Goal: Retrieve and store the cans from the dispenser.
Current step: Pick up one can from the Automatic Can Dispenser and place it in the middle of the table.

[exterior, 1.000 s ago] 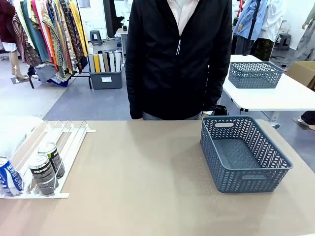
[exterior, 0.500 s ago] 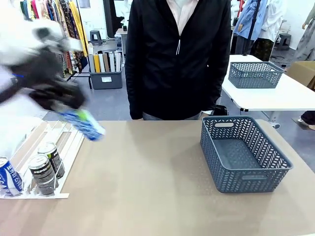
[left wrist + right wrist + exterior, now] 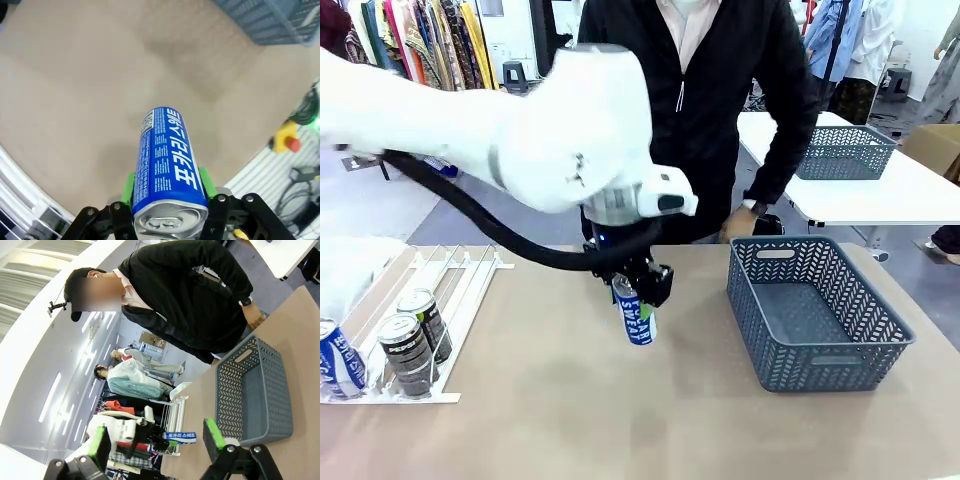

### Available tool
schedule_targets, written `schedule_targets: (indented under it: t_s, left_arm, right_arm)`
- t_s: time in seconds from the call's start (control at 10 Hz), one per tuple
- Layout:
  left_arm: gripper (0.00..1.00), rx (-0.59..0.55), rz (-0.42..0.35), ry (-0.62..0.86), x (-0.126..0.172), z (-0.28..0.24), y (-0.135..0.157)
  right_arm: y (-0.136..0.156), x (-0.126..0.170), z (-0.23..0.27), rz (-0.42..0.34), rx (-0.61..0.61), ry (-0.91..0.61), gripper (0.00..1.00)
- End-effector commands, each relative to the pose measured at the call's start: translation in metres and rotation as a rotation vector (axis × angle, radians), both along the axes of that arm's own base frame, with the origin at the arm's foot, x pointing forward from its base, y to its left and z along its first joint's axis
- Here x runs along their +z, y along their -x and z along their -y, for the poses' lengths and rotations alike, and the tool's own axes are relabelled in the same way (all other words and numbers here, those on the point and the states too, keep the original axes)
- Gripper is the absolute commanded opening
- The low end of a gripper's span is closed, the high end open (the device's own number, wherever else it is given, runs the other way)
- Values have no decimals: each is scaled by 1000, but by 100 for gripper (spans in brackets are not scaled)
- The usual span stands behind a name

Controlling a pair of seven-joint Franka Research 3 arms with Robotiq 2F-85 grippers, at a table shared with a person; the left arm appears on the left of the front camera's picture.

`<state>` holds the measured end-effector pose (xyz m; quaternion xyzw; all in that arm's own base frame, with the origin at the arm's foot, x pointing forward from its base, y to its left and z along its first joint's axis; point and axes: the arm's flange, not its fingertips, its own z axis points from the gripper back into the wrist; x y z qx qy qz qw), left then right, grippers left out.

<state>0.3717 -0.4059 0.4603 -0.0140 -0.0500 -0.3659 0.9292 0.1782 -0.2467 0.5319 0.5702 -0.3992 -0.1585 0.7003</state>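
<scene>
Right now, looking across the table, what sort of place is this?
Probably a robot lab in a clothing studio: a clothes rack stands behind, a white robot arm works the table, and an emergency-stop button sits nearby.

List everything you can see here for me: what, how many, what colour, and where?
held blue drink can with white lettering: 1, blue, above mid-table in the left gripper
blue metal can in the rack: 1, blue, rack's low end
dark grey-black drink cans: 2, rack's low end, beside the blue one
white sloped rail rack: 1, white, table's left
grey-blue plastic lattice basket: 1, table's right
second lattice basket: 1, grey-blue, on the white side table behind
person in a black jacket: 1, far side
left gripper: black, green pads, shut on the held can
right gripper: open, raised
</scene>
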Motion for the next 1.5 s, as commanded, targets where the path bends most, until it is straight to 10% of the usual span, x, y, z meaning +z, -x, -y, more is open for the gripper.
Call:
schedule_targets:
  t_s: [0.0,0.4,0.9,1.1,1.4]
  left_arm:
    - [0,33,-27,-96,-15,8,-9]
    - [0,25,-171,-124,-35,6,-13]
    - [0,13,-172,-126,-39,5,-12]
    - [100,15,-161,-125,-39,6,-11]
    - [100,20,-161,-123,-39,6,-11]
  right_arm:
    - [-3,4,1,38,-5,1,100]
    - [-3,4,1,38,-5,1,100]
    - [-3,4,1,38,-5,1,100]
    - [-3,4,1,38,-5,1,100]
    - [-3,4,1,38,-5,1,100]
